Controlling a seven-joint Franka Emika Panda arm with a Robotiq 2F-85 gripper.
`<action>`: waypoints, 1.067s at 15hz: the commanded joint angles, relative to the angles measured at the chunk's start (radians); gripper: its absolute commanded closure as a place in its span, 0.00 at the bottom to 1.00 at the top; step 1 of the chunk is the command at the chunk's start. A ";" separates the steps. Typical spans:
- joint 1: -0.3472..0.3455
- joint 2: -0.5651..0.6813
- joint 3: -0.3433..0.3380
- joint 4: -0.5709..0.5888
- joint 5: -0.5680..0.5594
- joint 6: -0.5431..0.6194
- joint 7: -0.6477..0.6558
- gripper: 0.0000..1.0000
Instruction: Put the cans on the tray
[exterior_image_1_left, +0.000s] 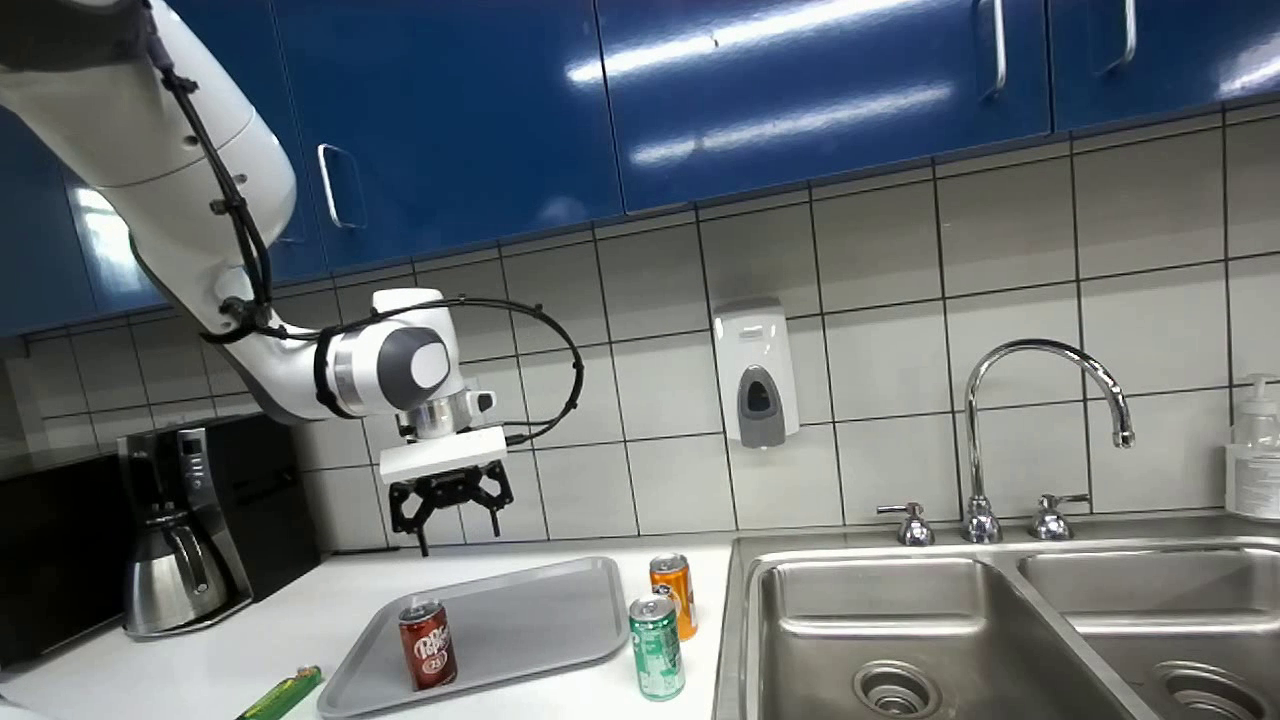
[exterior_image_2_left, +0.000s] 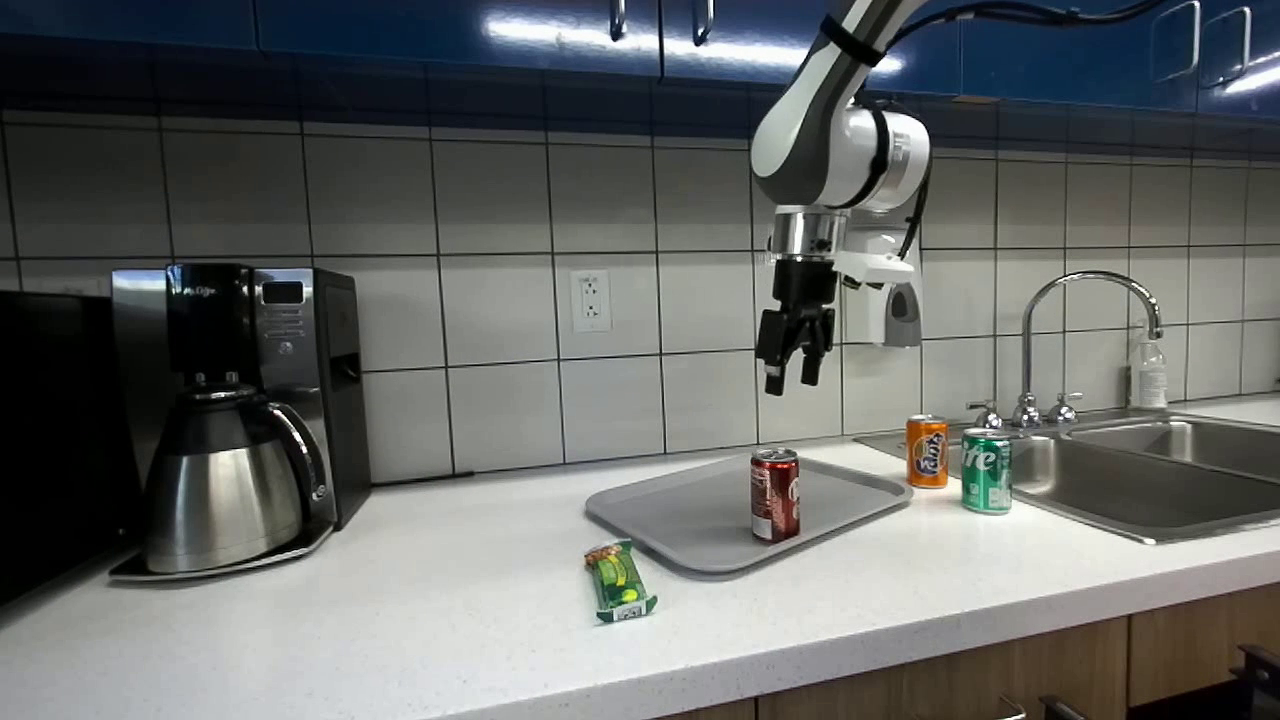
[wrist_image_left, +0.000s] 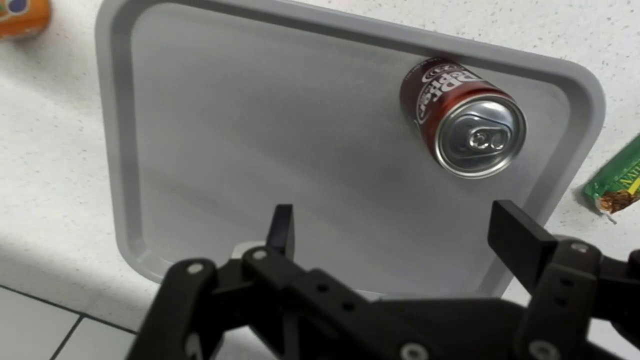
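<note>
The grey tray (exterior_image_1_left: 530, 620) (exterior_image_2_left: 680, 510) (wrist_image_left: 250, 125) lies flat on the counter. On it, close to one long rim, the dark red can (exterior_image_1_left: 428, 645) (exterior_image_2_left: 775, 497) (wrist_image_left: 445, 100) stands upright. Off the tray, beside its sink-side end, are the upright orange can (exterior_image_1_left: 675, 595) (exterior_image_2_left: 927, 453) (wrist_image_left: 22, 17) and green can (exterior_image_1_left: 657, 650) (exterior_image_2_left: 987, 472). The wrist view shows only part of the orange can, and the green one is outside it. High over the tray, my gripper (exterior_image_1_left: 460, 540) (exterior_image_2_left: 792, 382) (wrist_image_left: 392, 220) points down, open, with nothing between its fingers.
A green snack bar (exterior_image_2_left: 618, 580) (wrist_image_left: 620, 180) lies beside the tray's other end. Farther that way stands a coffee maker (exterior_image_2_left: 240, 430). The steel sink (exterior_image_1_left: 742, 620) with a tall faucet (exterior_image_1_left: 975, 430) borders the cans. A white dispenser (exterior_image_1_left: 757, 375) hangs on the tiled wall behind.
</note>
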 joint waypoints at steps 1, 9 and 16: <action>-0.032 -0.071 -0.038 -0.032 0.021 -0.037 -0.060 0.00; -0.072 -0.160 -0.136 -0.057 -0.035 -0.084 -0.047 0.00; -0.115 -0.232 -0.211 -0.112 -0.117 -0.074 -0.027 0.00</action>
